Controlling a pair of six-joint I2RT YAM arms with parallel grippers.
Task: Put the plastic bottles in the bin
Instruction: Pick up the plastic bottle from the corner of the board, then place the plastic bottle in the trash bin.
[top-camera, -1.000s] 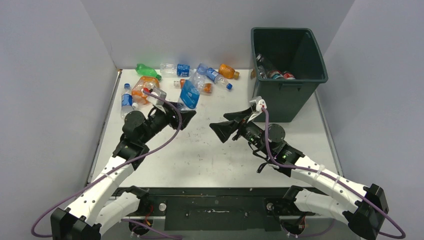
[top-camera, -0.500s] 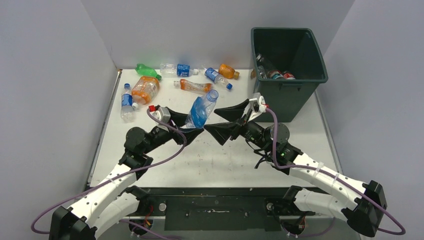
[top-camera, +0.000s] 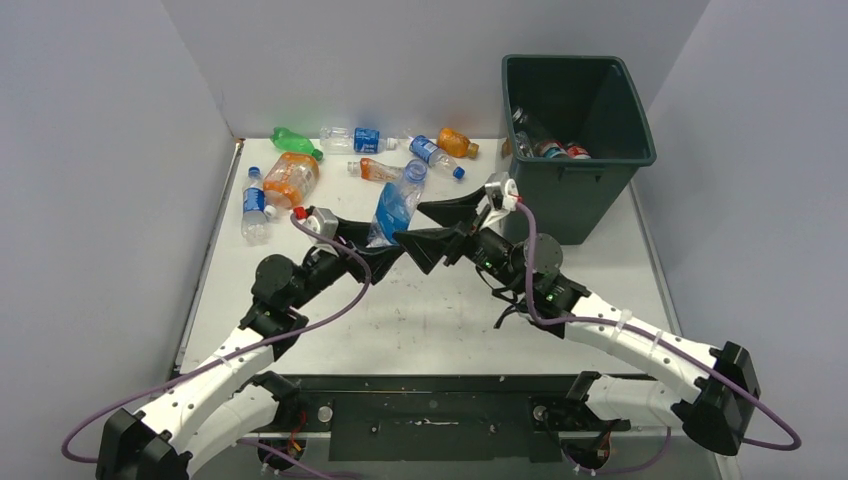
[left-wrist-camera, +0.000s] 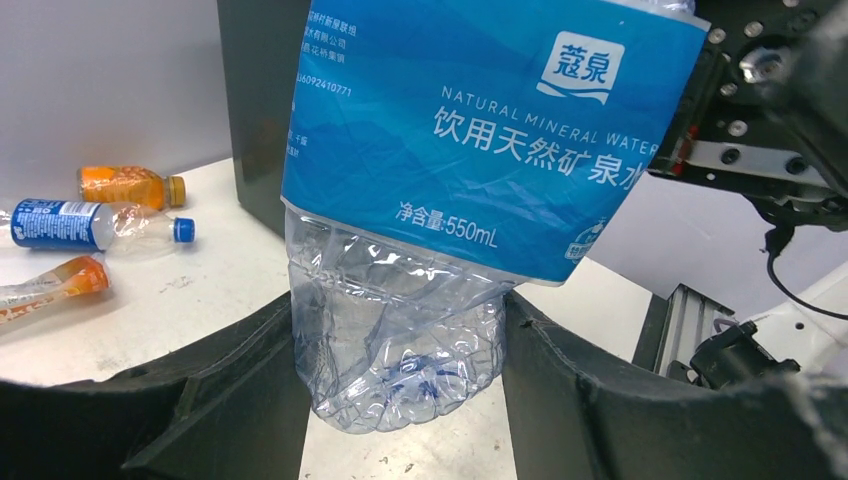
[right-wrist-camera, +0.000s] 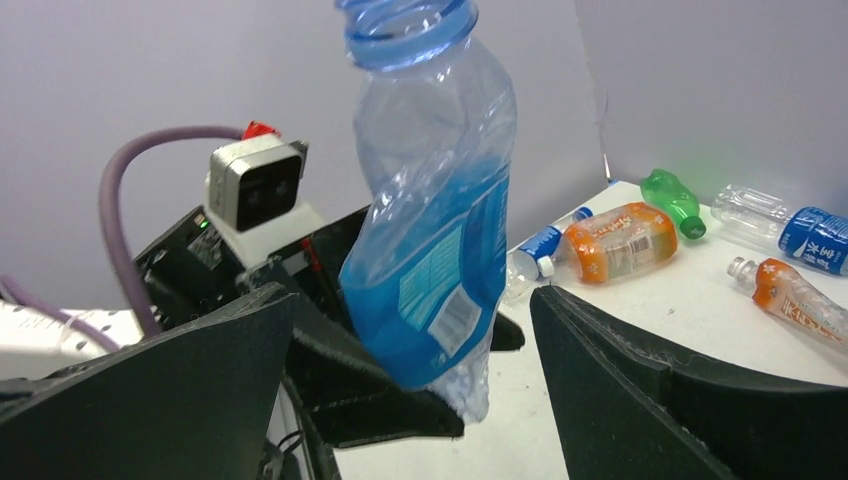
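Note:
A crumpled clear bottle (top-camera: 393, 208) with a blue label stands upright over the table's middle. My left gripper (top-camera: 384, 246) is shut on its base; the left wrist view shows that bottle (left-wrist-camera: 400, 330) squeezed between both fingers (left-wrist-camera: 240, 400). My right gripper (top-camera: 410, 224) is open and faces it from the right. In the right wrist view the bottle (right-wrist-camera: 430, 250) stands between the wide jaws of the right gripper (right-wrist-camera: 412, 300), touching neither. The dark green bin (top-camera: 630, 110) stands at the back right with bottles (top-camera: 555, 149) inside.
Several bottles lie at the back left: a green one (top-camera: 295, 140), a large orange one (top-camera: 290, 180), a clear blue-labelled one (top-camera: 352, 138), a small one (top-camera: 253, 205), a crushed orange one (top-camera: 380, 170) and two more (top-camera: 445, 150). Grey walls enclose the table.
My left gripper has carried the blue-labelled bottle slightly toward the table's front. My right gripper has moved left until its open fingers flank the bottle.

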